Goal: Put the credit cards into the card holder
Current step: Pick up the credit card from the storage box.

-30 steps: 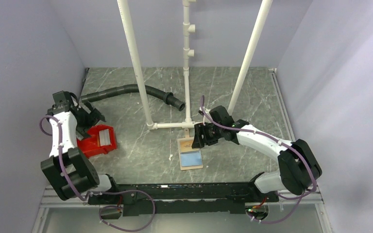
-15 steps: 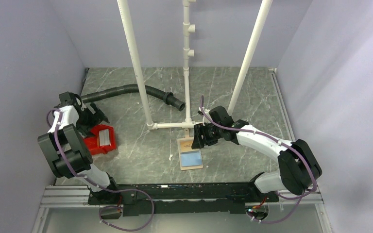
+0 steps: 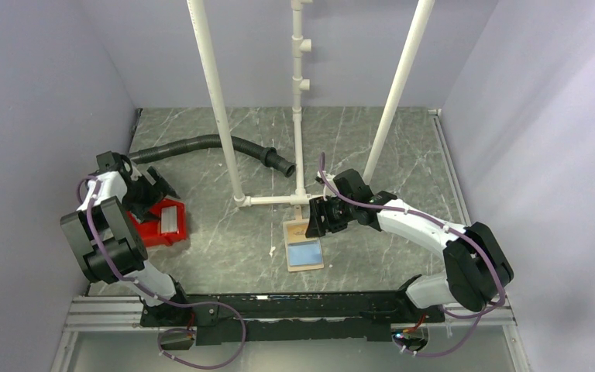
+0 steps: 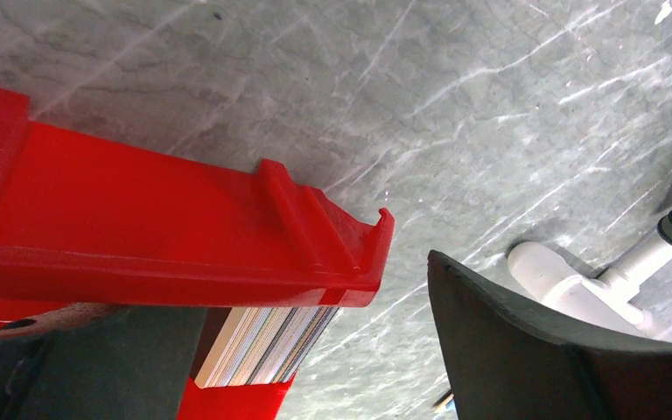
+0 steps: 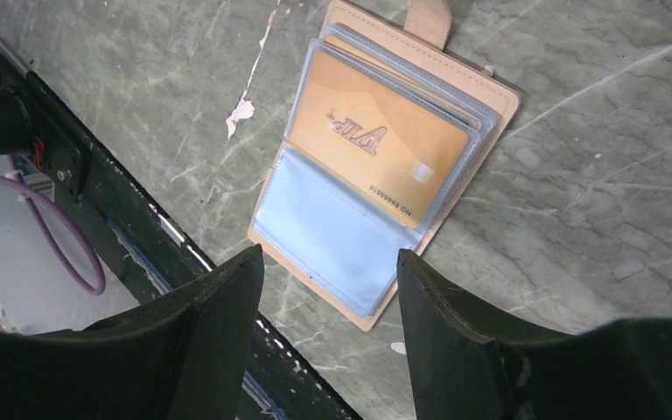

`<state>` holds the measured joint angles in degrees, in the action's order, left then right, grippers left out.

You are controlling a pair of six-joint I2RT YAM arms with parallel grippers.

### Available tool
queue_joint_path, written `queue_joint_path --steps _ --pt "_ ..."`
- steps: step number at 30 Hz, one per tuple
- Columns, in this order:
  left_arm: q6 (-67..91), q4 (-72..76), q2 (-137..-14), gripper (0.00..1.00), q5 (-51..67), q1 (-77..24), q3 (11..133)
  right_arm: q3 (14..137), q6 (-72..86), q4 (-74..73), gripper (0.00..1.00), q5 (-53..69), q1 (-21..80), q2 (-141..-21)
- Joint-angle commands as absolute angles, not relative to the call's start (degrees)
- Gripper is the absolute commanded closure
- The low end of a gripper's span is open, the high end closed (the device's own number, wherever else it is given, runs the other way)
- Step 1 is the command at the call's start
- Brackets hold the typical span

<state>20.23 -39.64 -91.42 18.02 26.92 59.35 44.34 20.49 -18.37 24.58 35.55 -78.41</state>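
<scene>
1. Left arm is folding up compared with a second ago: its elbow is now sitting higher and further left, and it has barely changed in the last half second.
2. Left gripper (image 3: 157,191) is still hanging over the far end of the red bin (image 3: 149,232), released, jaws wide apart.
3. Cards (image 4: 262,346) are standing on edge as a stack inside the bin (image 4: 184,236), under its rim. In the left wrist view they are showing between the gripper's two fingers, with no contact visible.
4. Bin and cards (image 3: 170,219) have shifted slightly to the right, still at the left of the desk (image 3: 356,139).
5. Right arm is not moving. The right gripper (image 5: 331,258) is hovering just above the holder (image 5: 341,232), released, jaws apart.
6. Holder (image 3: 304,246) is lying open and flat at mid-desk, unchanged, with a gold card (image 5: 376,153) in its upper sleeve.
</scene>
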Motion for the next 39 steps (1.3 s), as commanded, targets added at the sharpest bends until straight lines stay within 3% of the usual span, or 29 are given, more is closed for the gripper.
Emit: queue_joint_path --steps 1,5,13,16,22,26,37,39 --pt "19.6 -40.4 -88.4 0.06 22.3 26.8 58.4 45.1 19.4 -16.3 0.40 24.8 35.4 -77.6" --pt "19.4 -41.0 -86.7 0.12 22.1 26.8 58.0 45.1 19.5 -16.1 0.40 24.9 35.4 -77.8" --pt "19.1 -41.2 -85.6 0.36 22.9 26.8 57.7 45.0 19.4 -16.3 0.40 24.5 35.3 -77.8" --pt "19.1 -41.7 -86.6 0.39 21.8 26.8 57.9 45.0 19.4 -16.4 0.40 24.6 35.3 -77.8" --pt "18.2 -42.1 -87.0 0.29 21.7 26.8 58.9 45.1 19.3 -16.3 0.39 24.6 35.3 -78.1" --pt "17.6 -43.7 -88.2 0.02 17.7 26.8 60.0 45.1 19.2 -16.5 0.39 24.6 35.3 -78.2" --pt "16.8 -43.3 -92.7 0.01 23.1 26.8 59.9 45.3 19.1 -16.7 0.39 24.3 35.2 -78.2" --pt "16.9 -44.0 -91.7 0.07 23.4 26.9 59.9 45.3 19.1 -16.7 0.39 24.3 35.2 -78.4"
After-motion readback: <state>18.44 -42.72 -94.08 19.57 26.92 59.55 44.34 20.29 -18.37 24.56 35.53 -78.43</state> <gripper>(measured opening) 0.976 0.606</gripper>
